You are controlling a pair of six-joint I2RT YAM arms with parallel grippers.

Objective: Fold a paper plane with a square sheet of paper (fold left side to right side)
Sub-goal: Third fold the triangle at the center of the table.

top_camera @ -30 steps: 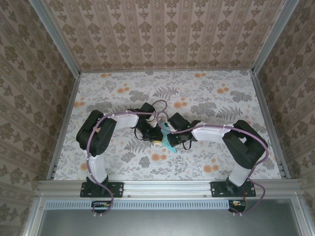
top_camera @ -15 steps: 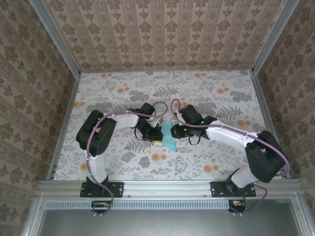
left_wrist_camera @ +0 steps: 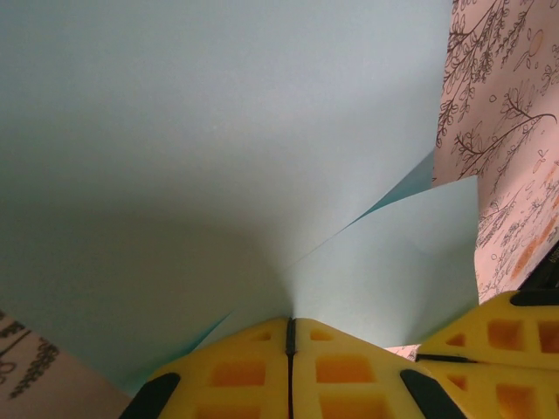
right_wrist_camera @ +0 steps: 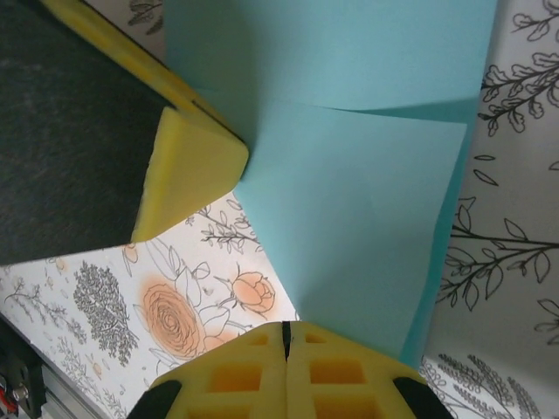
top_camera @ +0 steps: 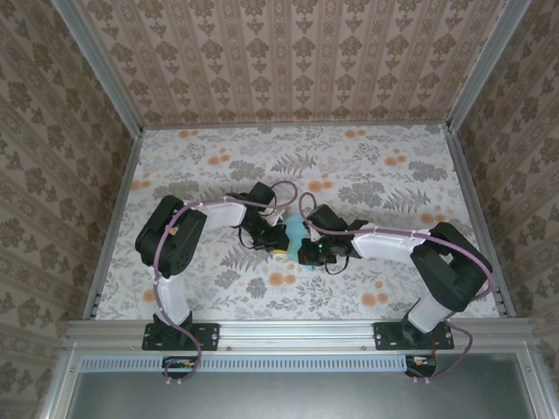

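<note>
Noted right gripper (top_camera: 307,253) shifted nearer over the last half second, its arm tucked in; left gripper (top_camera: 278,237) unmoved. Found less of the thin, light blue square sheet of paper (top_camera: 295,230) exposed from above than previously, lodged between both tools near the middle of the floral-patterned table cover (top_camera: 393,175).

Recorded left yellow fingers (left_wrist_camera: 236,375) pressed together, pinching the sheet where two creases met, per left wrist view. Recorded right yellow fingers (right_wrist_camera: 349,384) likewise pressed together at the sheet's near edge. Could not confirm paper caught between them, since that edge met one pad beside the seam.

Judged risks as follows:
- Tearing, if both tools pulled apart while clamping such thin paper.
- Slippage on the right, if that pinch had missed, letting the flap spring back with the left-to-right fold unmade.
- Skewed crease, if the sheet, bowed rather than flat, were pressed down before its edges aligned.
- Collision of fingers, given how close the tools stood in both wrist views.
</note>
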